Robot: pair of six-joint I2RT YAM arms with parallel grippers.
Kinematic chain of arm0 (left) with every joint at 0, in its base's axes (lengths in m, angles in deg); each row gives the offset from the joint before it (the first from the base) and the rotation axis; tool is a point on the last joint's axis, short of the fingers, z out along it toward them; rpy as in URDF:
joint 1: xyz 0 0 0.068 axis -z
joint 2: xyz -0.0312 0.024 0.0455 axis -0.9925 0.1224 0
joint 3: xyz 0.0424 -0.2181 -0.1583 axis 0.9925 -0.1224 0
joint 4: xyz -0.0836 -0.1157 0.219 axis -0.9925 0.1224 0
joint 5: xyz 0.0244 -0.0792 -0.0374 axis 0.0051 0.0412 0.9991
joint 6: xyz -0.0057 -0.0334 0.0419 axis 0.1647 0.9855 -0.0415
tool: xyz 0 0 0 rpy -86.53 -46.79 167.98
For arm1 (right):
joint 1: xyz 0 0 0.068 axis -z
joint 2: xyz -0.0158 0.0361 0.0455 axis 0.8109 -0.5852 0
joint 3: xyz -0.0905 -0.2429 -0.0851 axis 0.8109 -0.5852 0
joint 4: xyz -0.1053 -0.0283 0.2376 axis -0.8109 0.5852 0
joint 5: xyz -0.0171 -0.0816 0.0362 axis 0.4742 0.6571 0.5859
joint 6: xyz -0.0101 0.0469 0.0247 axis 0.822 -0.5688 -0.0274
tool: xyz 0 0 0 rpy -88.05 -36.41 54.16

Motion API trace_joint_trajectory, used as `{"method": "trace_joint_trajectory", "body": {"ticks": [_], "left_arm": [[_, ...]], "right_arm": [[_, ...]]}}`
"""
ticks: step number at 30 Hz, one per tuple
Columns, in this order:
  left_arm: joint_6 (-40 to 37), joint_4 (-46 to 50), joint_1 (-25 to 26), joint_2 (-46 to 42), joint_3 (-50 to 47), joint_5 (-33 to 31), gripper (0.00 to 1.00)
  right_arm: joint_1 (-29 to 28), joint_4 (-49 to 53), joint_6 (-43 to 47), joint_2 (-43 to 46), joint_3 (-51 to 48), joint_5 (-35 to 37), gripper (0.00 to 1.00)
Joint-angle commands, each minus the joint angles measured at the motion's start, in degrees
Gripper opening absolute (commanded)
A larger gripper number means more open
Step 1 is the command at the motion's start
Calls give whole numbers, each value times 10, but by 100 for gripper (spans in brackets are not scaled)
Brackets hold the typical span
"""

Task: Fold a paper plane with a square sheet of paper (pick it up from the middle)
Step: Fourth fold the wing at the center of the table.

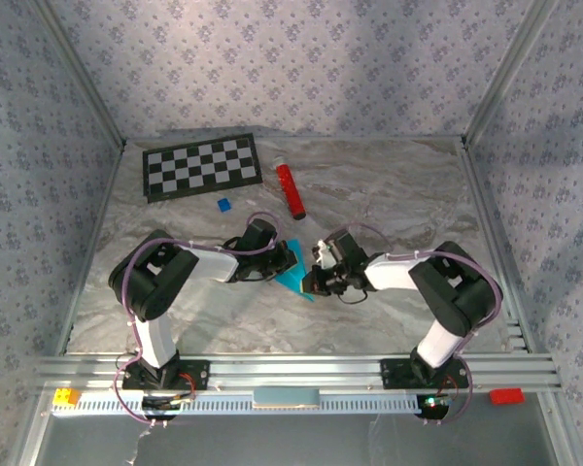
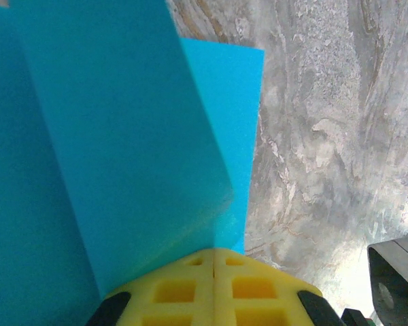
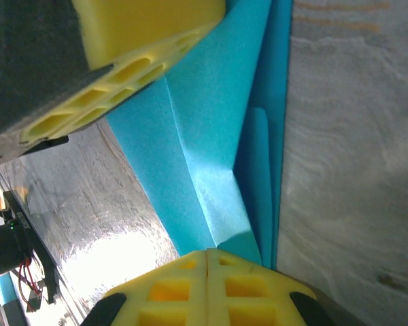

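Note:
The cyan-blue sheet of paper (image 1: pixel 297 279) is folded into layered flaps with a pointed near end, roughly a paper plane shape, and is held between both arms at mid-table. My left gripper (image 1: pixel 285 259) is shut on its left side. In the left wrist view the yellow fingertips (image 2: pixel 190 288) of the left gripper (image 2: pixel 213 252) press together on the paper (image 2: pixel 122 136). My right gripper (image 1: pixel 317 275) is shut on the right side. In the right wrist view the right gripper (image 3: pixel 207 255) pinches the creased paper (image 3: pixel 211 156), with the left gripper's yellow fingers (image 3: pixel 143 34) across from it.
A red cylinder (image 1: pixel 291 189) and a tiny dark-blue block (image 1: pixel 223 205) lie behind the grippers. A checkerboard (image 1: pixel 201 166) sits at the back left. A yellow block (image 1: pixel 66 396) and a red block (image 1: pixel 505 395) rest on the front rail. Patterned walls enclose the marble table (image 1: pixel 408 194).

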Motion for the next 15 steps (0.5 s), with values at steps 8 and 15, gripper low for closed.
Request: {"method": "trace_joint_trajectory", "body": {"ticks": [8, 15], "left_arm": [[-9, 77, -5, 28, -16, -37, 0], [-5, 67, -6, 27, -23, -35, 0]], "right_arm": [[-2, 64, -8, 50, -64, 3, 1], [-2, 96, -9, 103, -89, 8, 1]]}}
